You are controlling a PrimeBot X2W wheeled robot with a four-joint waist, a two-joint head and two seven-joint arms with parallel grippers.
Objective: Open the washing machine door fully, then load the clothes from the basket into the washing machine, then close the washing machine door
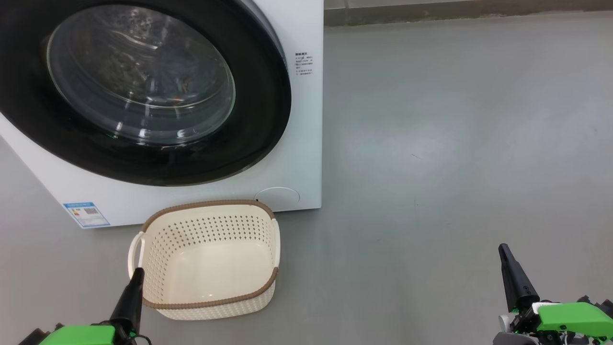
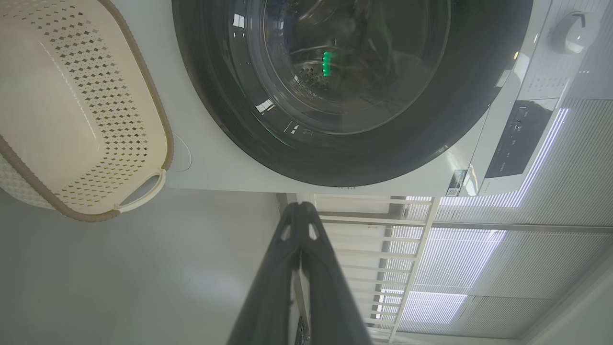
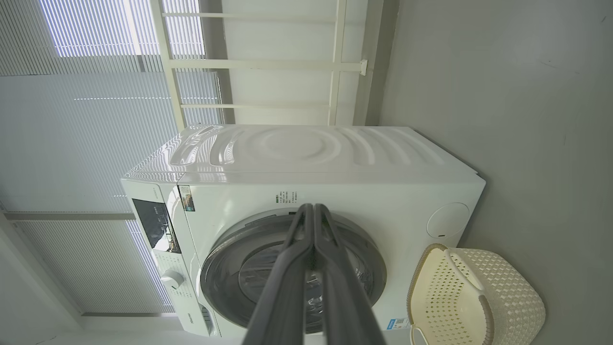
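- Left gripper: the two dark fingers are pressed together with nothing between them. The tip sits just beside the basket's near-left corner. I cannot tell whether it touches the rim.
- Right gripper: the fingers are likewise together and empty, over bare floor, well apart from the basket and the machine.
- Basket: upright and empty, on the floor just in front of the washing machine.
- Door: it looks flush against the white front in the head and right wrist views, with no gap visible at its edge.
- Clothes: there are faint orange-brown flecks behind the glass, probably the garment in the drum, but it is too dim to be sure.
- Judgement: loading looks done, and the closing step is at or near its end.
- To finish well: a flush look does not prove the door is latched. If in doubt, press with closed fingertips on the black ring near the latch edge, not on the glass bulge. The push should be square, short and firm. Which edge carries the latch I cannot tell.
- Risk: the left finger is close to the basket. Raise it clear first, or the basket may get dragged.
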